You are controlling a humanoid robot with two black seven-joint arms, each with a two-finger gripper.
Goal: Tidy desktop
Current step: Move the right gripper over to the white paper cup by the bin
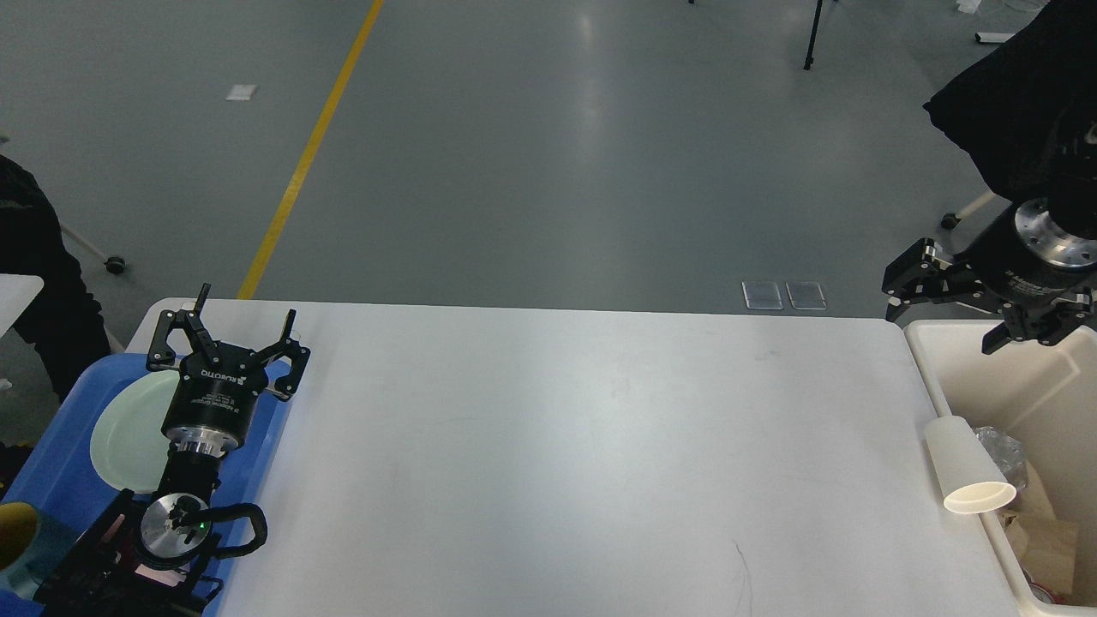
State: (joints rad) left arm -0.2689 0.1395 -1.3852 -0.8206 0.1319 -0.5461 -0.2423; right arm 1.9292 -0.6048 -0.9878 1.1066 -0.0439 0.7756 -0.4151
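Observation:
The desktop [557, 446] is a wide white tabletop with nothing lying on its middle. My left gripper [244, 319] is open and empty, hovering over the far right corner of a blue tray [51, 463] at the table's left end. My right gripper [943, 321] is open and empty, above the far left corner of a cream bin [930, 360] at the table's right end. A white paper cup [964, 467] lies on its side across the bin's left rim, mouth toward me.
The blue tray holds a pale green plate [128, 428] and a yellow-and-teal cup [17, 540] at its near left. The bin holds crumpled clear plastic [1003, 450] and brown paper [1046, 536]. Grey floor with a yellow line lies beyond the table.

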